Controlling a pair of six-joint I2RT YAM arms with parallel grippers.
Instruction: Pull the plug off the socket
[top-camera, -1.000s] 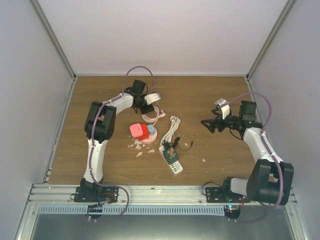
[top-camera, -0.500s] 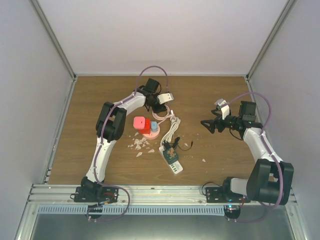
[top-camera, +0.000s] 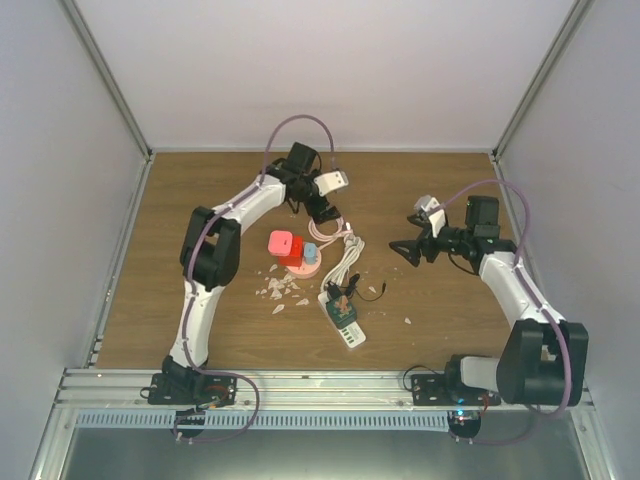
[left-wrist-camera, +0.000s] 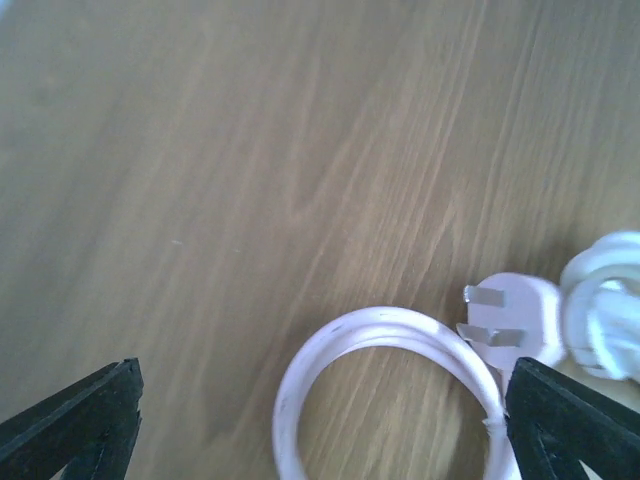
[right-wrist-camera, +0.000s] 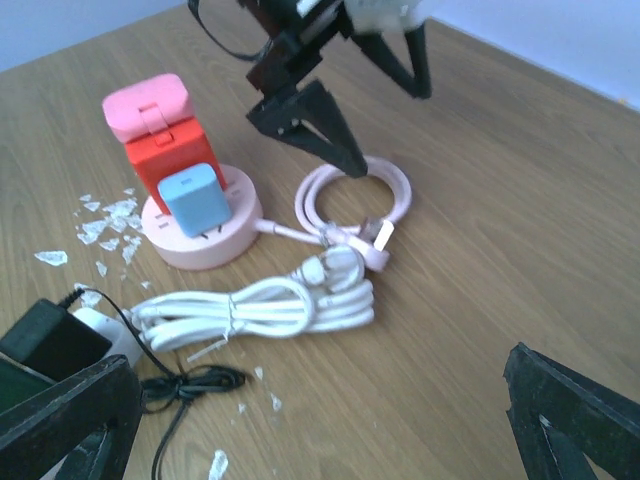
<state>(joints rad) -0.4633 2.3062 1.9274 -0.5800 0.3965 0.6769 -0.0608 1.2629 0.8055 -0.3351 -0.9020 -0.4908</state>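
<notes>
A: Nearest the arm bases, one white-and-green power strip lies on the desk. A black adapter sits at its far end, and a thin black cord trails off to the right.

B: White chips are scattered just left of that, too small to count.

A: One step further out there's a bundled white cable, and beside it on the left is the round pink socket.

B: The right wrist view counts its plugs: three, packed together. There's a blue plug in front, a red plug behind it and a pink plug on top of the red one.

A: And the tools? The right tool hangs well to the right of the socket, fingers spread wide, camera facing the plugs.

B: The left tool is just beyond the socket, over the pink cable coil, also spread wide. It isn't touching the coil.

A: Its own camera shows only that pink loop, bare wood and a loose pronged plug beside the white bundle's end. Overhead, those prongs are too small to make out.

B: The tally: two tools, one round socket, three plugs on it, one strip, two cables.
</notes>
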